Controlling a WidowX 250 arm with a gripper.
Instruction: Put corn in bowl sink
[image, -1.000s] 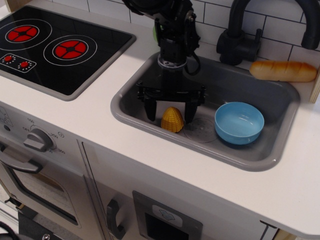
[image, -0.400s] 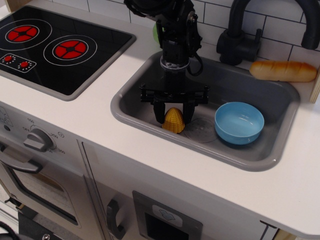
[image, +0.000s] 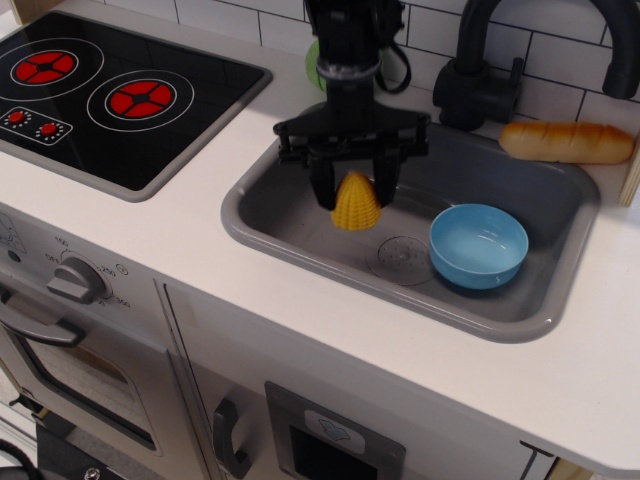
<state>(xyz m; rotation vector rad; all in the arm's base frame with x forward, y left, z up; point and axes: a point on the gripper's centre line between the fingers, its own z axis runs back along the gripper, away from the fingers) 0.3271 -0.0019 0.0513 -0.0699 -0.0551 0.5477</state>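
Yellow corn is pinched at its narrow top between the half-open jaws of the gripper and hangs clear above the grey sink floor (left of the drain mark). Well to its right, the blue bowl sits in the sink. White surface surrounds the basin; white tiles back it.

Yellow ribbed corn held tip-up, raised above grey sink floor. Light-blue bowl seated upright in sink, right of drain mark, apart from corn.
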